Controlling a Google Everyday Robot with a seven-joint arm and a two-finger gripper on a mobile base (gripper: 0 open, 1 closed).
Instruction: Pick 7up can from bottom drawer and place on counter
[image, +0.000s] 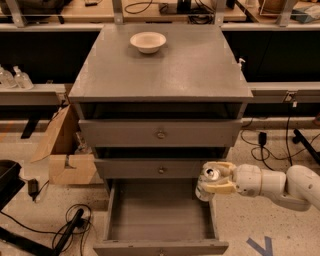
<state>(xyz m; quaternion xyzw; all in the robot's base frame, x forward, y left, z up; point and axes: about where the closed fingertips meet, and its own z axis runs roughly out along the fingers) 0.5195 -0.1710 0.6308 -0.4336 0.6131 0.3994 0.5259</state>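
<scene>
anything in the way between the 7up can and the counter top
Nothing visible blocks it. The claw holds the 7up can by the right wall of the bottom drawer, below the counter; it must clear the counter's front edge. The bowl sits far back.

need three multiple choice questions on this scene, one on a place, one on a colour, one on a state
1. Where is the 7up can? A on the counter; B on the bottom drawer floor; C in the gripper.
2. The bowl on the counter is: A cream-white; B red; C black.
3. The bottom drawer is: A shut; B pulled open; C lifted out.
Answers: C, the gripper is shut on it at the drawer's right edge; A, it shows pale cream against the grey top; B, its grey floor shows.
</scene>
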